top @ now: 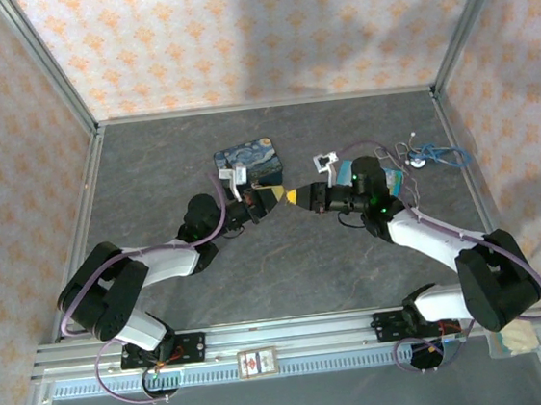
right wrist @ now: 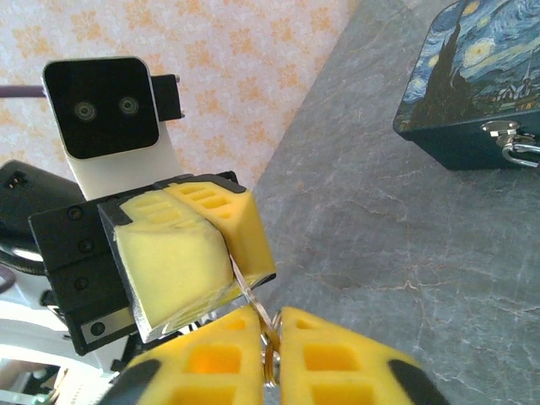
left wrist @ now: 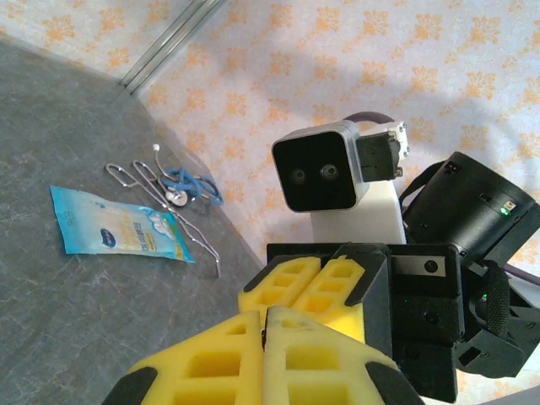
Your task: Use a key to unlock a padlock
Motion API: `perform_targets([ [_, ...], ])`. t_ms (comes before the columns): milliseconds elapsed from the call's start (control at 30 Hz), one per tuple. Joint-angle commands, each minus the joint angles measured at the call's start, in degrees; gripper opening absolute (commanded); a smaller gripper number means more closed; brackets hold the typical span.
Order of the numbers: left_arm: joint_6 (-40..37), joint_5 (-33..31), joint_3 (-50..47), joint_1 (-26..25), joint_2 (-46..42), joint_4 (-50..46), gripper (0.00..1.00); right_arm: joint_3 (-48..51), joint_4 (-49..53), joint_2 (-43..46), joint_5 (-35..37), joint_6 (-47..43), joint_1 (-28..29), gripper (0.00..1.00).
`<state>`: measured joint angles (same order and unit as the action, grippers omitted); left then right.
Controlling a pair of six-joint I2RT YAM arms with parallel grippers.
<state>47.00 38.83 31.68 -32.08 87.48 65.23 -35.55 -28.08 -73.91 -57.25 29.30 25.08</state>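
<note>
Grey, slate-veined table [top: 287,268] runs back to wallpaper [top: 262,29] printed with orange sprigs. Left of centre, the left gripper [left wrist: 263,325] has its ribbed yellow foam pads pressed fully together. I cannot make out the padlock and judge it is not pinched between those pads. Just beyond lies the blue painted tin [top: 250,163], glossy and rectangular, with a small silvery clasp. Between the two grippers a thin, pale metal key [right wrist: 251,297] slants from the left pads down to its wire ring, which the right gripper [right wrist: 270,333] has clamped between closed fingertips (the two grippers stand tip to tip, nearly touching). The step in hand looks like handing the key from the left gripper to the right. Next calls for a gentle release by the left gripper that does not bend the slim blade. Far right lie a crinkly blue packet [left wrist: 122,232] and a silver stethoscope [left wrist: 169,187] with blue tubing.
</note>
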Motion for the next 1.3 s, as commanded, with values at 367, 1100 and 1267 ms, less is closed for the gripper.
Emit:
perform_targets([
  [367,4.1,-7.2,-2.7,3.0,-4.4,4.8,0.95,-0.6,1.5,0.9,4.0,-4.3,0.8,0.00],
  [1100,14.1,-10.5,-4.5,2.1,2.2,13.9,0.87,-0.3,5.6,6.0,29.6,-11.3,7.6,0.00],
  [1267,18.4,-10.7,-3.9,0.6,5.2,18.8,0.85,-0.7,5.4,6.0,29.5,-12.4,7.6,0.00],
])
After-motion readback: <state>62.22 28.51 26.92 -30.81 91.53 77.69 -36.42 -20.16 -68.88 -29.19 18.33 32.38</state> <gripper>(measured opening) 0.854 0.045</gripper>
